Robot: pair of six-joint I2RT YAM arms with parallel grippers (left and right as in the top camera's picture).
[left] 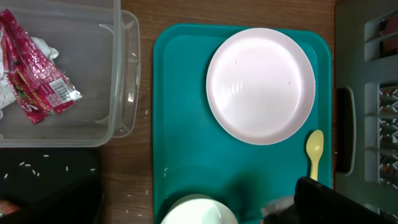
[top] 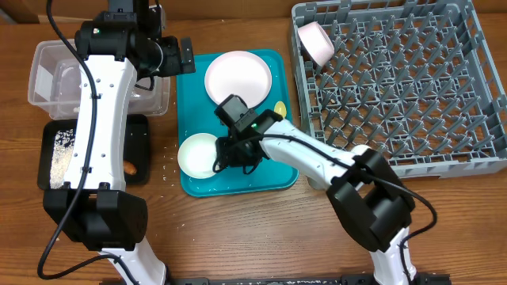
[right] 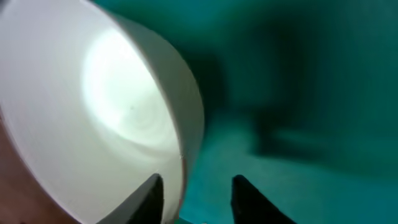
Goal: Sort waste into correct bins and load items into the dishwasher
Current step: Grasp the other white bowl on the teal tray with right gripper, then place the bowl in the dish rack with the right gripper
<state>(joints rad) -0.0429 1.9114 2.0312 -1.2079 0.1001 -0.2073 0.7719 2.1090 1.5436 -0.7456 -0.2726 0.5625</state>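
Observation:
My right gripper [top: 224,155] is low over the teal tray [top: 190,103]. It is closing, and its fingers [right: 198,190] straddle the rim of a small white bowl [top: 196,154], one inside and one outside [right: 93,106]. The pale pink plate [top: 238,77] and the yellow spoon [top: 280,108] lie on the same tray. My left gripper [top: 184,55] hovers at the tray's far left corner, empty, its fingers at the bottom edge of its own view. The red-and-white wrapper [left: 34,81] and the white napkin [left: 6,93] lie in the clear tub [left: 93,130].
The grey dish rack [top: 404,87] stands at the right with a pinkish bowl [top: 315,41] in its far left corner. The black tray [top: 139,134] at the left holds rice grains [top: 59,154] and an orange stick [top: 129,168]. Loose rice lies on the table.

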